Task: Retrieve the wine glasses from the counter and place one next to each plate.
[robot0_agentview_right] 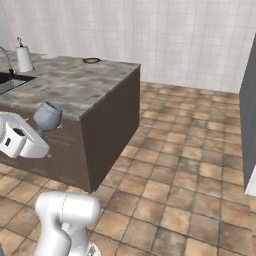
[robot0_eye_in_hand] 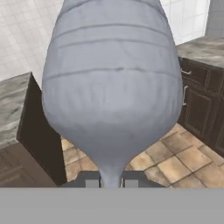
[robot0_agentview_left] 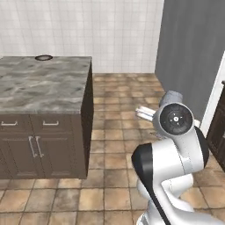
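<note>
— Beyond my arm, what's biggest?

— Island, marbled, above brown floor tiles. At its far edge lies a dark-rimmed plate, also visible from the right. Paper-towel roll stands at the far left corner, beside the sink.

— And your claw?

— My claw is closed on the stem of a glass, fingers pressed either side. From the right, the glass hangs tilted off the island's near edge.

Readable text: none in any view.
Labels, brands, numbers, signs: none legible on the surfaces shown.
</note>
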Tool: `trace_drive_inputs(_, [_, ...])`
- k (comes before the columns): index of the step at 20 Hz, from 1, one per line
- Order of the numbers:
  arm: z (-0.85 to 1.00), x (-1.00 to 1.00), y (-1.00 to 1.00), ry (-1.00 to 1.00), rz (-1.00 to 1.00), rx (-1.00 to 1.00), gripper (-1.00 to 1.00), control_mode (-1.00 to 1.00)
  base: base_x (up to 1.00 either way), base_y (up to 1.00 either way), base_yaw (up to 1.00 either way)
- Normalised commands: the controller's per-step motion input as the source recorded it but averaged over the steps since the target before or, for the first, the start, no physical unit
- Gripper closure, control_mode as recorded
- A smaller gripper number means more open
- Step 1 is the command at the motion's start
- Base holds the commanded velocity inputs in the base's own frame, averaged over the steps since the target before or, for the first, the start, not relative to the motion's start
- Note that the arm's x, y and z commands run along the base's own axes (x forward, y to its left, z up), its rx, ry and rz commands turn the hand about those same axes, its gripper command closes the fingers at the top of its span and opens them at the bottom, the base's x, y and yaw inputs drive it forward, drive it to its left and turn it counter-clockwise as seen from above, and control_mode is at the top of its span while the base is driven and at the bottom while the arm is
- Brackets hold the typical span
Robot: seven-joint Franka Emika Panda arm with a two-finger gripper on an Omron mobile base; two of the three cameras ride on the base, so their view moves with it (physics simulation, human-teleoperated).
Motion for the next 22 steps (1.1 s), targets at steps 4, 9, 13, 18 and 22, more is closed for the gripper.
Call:
trace_drive_inputs(4, [0.00,0.00,0.00,0.00,0.00,0.00,1.00,1.00,0.97,-1.00,0.09])
trace_drive_inputs(9, [0.00,0.00,0.00,0.00,0.00,0.00,1.00,1.00,1.00,-1.00,0.04])
trace_drive_inputs(13, [0.00,0.00,0.00,0.00,0.00,0.00,1.00,1.00,1.00,-0.91,0.03])
trace_drive_inputs(18, [0.00,0.00,0.00,0.00,0.00,0.00,1.00,1.00,1.00,-0.71,0.12])
trace_drive_inputs(22, [0.00,0.00,0.00,0.00,0.00,0.00,1.00,1.00,1.00,-0.58,0.13])
